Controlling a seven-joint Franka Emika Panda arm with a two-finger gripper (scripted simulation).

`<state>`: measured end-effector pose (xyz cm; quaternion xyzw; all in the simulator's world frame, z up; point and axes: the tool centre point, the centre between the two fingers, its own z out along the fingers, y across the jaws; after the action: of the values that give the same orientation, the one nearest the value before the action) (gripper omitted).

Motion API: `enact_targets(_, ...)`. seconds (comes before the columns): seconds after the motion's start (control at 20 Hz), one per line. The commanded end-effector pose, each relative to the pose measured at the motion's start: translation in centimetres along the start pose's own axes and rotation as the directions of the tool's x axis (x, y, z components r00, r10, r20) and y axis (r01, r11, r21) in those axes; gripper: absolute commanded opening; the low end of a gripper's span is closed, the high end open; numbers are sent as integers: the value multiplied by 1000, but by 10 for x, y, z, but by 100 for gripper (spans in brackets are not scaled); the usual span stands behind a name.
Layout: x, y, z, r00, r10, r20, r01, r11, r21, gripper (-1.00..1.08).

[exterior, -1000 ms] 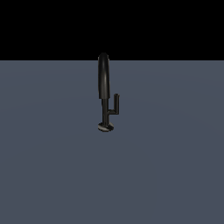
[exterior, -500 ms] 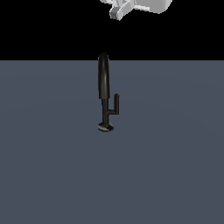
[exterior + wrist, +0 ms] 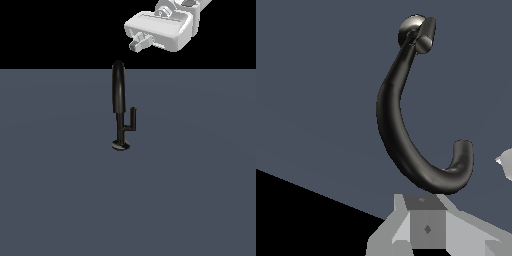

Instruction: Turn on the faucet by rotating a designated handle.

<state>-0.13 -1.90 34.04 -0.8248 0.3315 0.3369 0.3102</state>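
exterior view: one faucet [image 3: 118, 102] stands upright on the flat grey floor [image 3: 60, 190], near the middle. its one handle [image 3: 131, 121] branches toward the exterior view's right, bar upright. one white gripper [image 3: 136, 43] hangs above, well apart, toward the exterior view's right. i cannot tell whether its fingers are spread or pressed together. no writing shows.

wrist view: one arched spout, one base disc [image 3: 412, 26], handle beside it.

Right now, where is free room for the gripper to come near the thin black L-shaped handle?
The grey floor is bare around the slim black faucet. The thin black L-shaped handle branches toward the exterior view's right, close to the stem. The gripper hangs above.
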Motion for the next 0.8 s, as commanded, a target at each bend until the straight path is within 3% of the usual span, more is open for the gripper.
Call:
enact_targets(0.0, 18, -3, 3, 998, 42, 49, -44, 998, 41, -100)
enact_targets(0.35, 73, -7, 18, 966, 156, 204, -188, 971, 148, -100)
enact_targets(0.75, 136, -6, 47, 878, 262, 402, -377, 894, 242, -100)
